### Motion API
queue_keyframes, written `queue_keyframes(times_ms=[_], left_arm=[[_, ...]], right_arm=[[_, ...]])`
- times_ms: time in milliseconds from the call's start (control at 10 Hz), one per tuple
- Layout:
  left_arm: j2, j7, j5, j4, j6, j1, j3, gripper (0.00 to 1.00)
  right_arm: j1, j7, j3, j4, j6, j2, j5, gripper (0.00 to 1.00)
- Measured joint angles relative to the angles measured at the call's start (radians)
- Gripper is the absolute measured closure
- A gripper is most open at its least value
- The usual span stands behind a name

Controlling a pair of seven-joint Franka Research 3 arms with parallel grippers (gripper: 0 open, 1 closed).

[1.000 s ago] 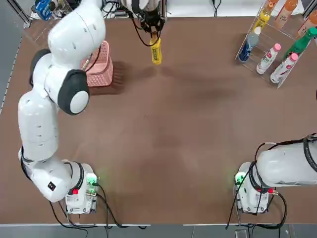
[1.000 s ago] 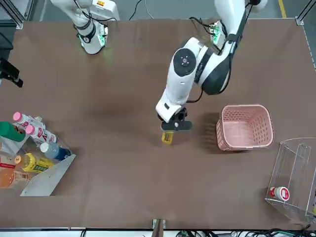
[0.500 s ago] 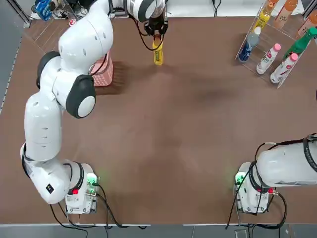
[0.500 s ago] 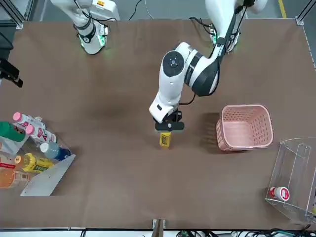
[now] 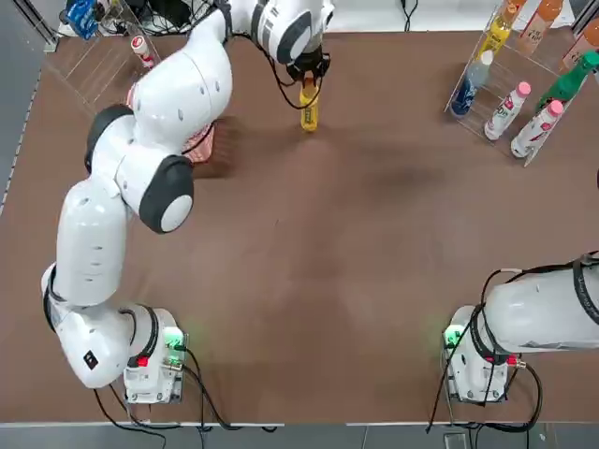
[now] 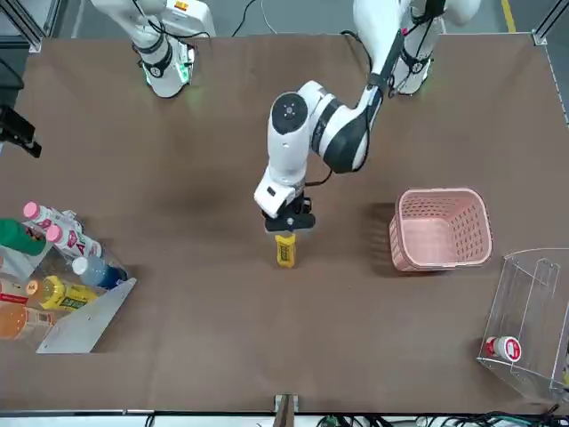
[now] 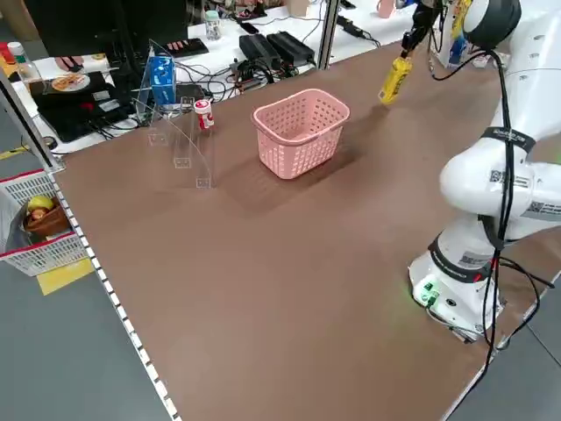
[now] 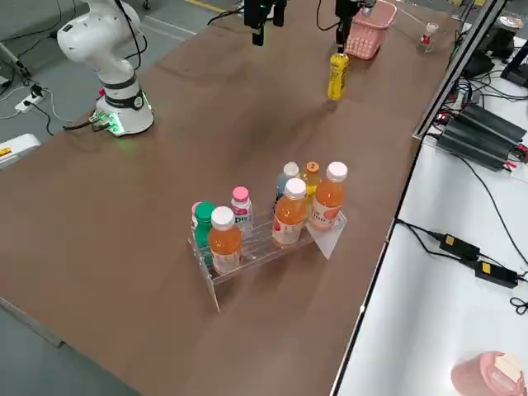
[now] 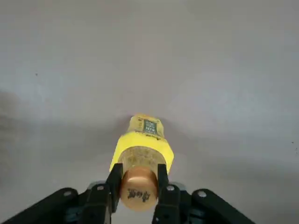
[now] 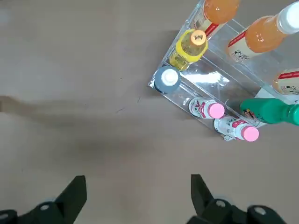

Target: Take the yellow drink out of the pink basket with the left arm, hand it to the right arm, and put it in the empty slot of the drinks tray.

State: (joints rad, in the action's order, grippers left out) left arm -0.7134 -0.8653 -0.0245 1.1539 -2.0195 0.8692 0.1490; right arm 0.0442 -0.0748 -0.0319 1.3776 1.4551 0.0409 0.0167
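Observation:
The yellow drink (image 5: 306,107) hangs upright above the table's far middle, and my left gripper (image 5: 310,79) is shut on its neck. In the left wrist view the fingers (image 9: 162,186) clamp just under the orange cap of the yellow drink (image 9: 142,147). The pink basket (image 6: 440,227) stands apart from the bottle, on the left arm's side. At the far right corner the drinks tray (image 5: 524,79) holds several bottles. My right gripper (image 10: 135,200) is open, high over the table, and looks down on the drinks tray (image 10: 205,88).
A clear acrylic stand (image 6: 533,311) with a small red-capped bottle (image 6: 503,347) sits at the far left corner beyond the basket. Both arm bases (image 5: 150,360) stand at the near edge. My left arm's links pass over the basket in the top view.
My left arm has carried the yellow drink a little farther from the pink basket, toward the right arm's side. The right gripper has not moved.

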Motion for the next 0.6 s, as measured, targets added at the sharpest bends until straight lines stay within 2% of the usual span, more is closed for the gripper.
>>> queue_keyframes(times_ms=[600], left_arm=[[-0.051, -0.172, 0.003, -0.007, -0.059, 0.037, 0.003, 0.66]], right_arm=[[0.000, 0.000, 0.000, 0.000, 0.000, 0.000, 0.000, 0.01]])
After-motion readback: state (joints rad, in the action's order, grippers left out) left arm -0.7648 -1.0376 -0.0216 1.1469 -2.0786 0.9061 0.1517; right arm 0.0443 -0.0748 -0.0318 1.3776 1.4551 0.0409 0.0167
